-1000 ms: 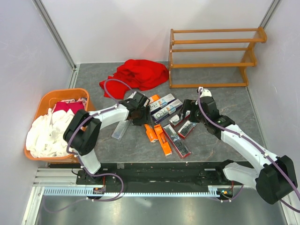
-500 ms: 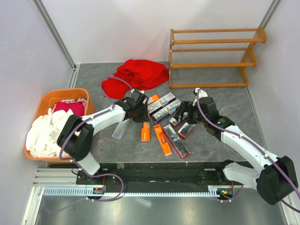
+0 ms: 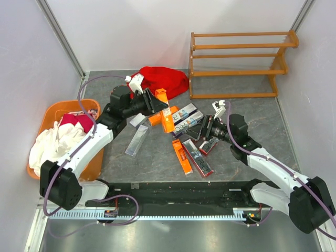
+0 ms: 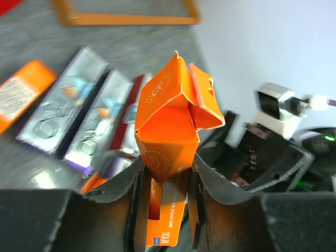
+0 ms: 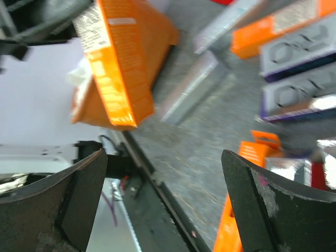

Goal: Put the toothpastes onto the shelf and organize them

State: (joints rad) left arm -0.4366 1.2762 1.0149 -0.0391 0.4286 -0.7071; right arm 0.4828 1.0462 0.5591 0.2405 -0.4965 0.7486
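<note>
From above, the left claw [image 3: 153,103] pinches one orange toothpaste box [image 3: 165,113] around its middle. The box is lifted off the table [image 3: 236,113] and pokes out in front of the claw. The shelf [image 3: 236,72] stands well off to this claw's right with no boxes on it, so I think the box is held up to ride over there. The other toothpaste boxes [image 3: 185,119] lie flat between the two claws. The right claw [image 3: 208,129] hovers well above the table, just beside them.

From the left wrist, the fingers [image 4: 107,191] press on both sides of the orange box. Its top flaps stick open (a hard squeeze could crush it).

From the right wrist, the right claw is spread wide and holds nothing. Maybe it waits to grab the next box.
</note>
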